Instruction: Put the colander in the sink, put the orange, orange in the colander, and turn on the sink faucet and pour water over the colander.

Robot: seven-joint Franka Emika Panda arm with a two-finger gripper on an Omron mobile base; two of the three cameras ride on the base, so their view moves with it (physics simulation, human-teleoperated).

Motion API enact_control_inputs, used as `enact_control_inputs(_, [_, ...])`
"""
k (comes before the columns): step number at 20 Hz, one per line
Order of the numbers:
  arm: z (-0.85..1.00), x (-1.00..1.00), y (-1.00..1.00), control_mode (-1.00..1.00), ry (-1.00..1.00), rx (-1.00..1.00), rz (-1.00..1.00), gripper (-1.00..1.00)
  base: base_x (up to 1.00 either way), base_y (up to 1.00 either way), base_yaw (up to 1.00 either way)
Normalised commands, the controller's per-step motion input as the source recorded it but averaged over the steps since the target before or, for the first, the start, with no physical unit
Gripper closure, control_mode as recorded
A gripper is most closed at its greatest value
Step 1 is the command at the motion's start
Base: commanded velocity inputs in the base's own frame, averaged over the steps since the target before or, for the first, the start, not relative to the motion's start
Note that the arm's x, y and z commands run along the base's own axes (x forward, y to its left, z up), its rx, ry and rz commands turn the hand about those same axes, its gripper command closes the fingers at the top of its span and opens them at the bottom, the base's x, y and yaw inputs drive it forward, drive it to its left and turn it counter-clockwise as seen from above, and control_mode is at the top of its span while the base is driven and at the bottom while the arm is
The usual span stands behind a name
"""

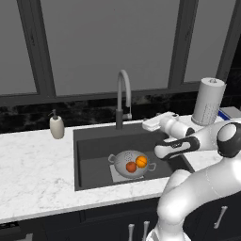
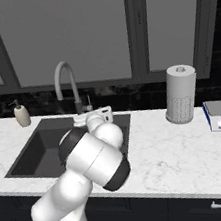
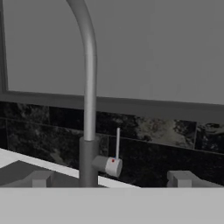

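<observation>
You have the white marble bench (image 1: 33, 174) nearest you, running along the front of the sink (image 1: 89, 150), which is set into it. On the sink floor, toward the front, sits the colander (image 1: 123, 162), upright, its two loop handles out to either side. Both fruits lie inside it: the darker orange (image 1: 131, 166) at about 6 o'clock in the bowl, and the brighter orange (image 1: 141, 161) touching it at about 3 o'clock.

Above the right rear part of the sink you see the gripper (image 1: 147, 124), held level and pointing toward the faucet. Its jaws stand wide apart with nothing between them; in the hand view the two fingertips (image 3: 39, 178) sit well to either side of the faucet base.

Beyond the gripper, at 12 o'clock from the colander, the sink faucet (image 1: 122, 96) rises from the rear rim of the sink, its gooseneck arching forward over the basin. Its small side lever (image 3: 117, 144) stands upright on the right of the dark base, clear of the fingers. No water is running.

Further off on the bench, a soap pump bottle (image 1: 56, 126) stands at 10 o'clock from the sink, a paper towel roll (image 1: 207, 101) at 2 o'clock, and a small scale (image 2: 220, 115) just beyond the roll. Dark-framed windows (image 1: 103, 42) close the rear.
</observation>
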Motion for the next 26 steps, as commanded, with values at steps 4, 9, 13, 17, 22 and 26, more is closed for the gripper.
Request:
enact_control_inputs(4, [-0.11, 0.04, 0.0, -1.0, 0.0, 0.0, -0.01, -1.0, 0.0, 0.0, 0.0])
enact_control_inputs(9, [-0.05, 0.16, 0.05, -1.0, 0.0, 0.0, 0.0, -1.0, 0.0, 0.0, 0.0])
enact_control_inputs(13, [-0.04, 0.15, 0.16, -1.0, 0.0, 0.0, 0.0, -1.0, 0.0, 0.0, 0.0])
enact_control_inputs(17, [-0.04, 0.21, 0.15, -1.0, 0.0, 0.0, 0.0, -1.0, 0.0, 0.0, 0.0])
enact_control_inputs(22, [-0.03, 0.28, 0.15, -1.0, 0.0, 0.0, -0.01, -1.0, 0.0, 0.0, 0.0])
enact_control_inputs(26, [-0.08, 0.23, 0.22, -1.0, -0.03, 0.0, -0.07, -1.0, 0.0, 0.0, 0.0])
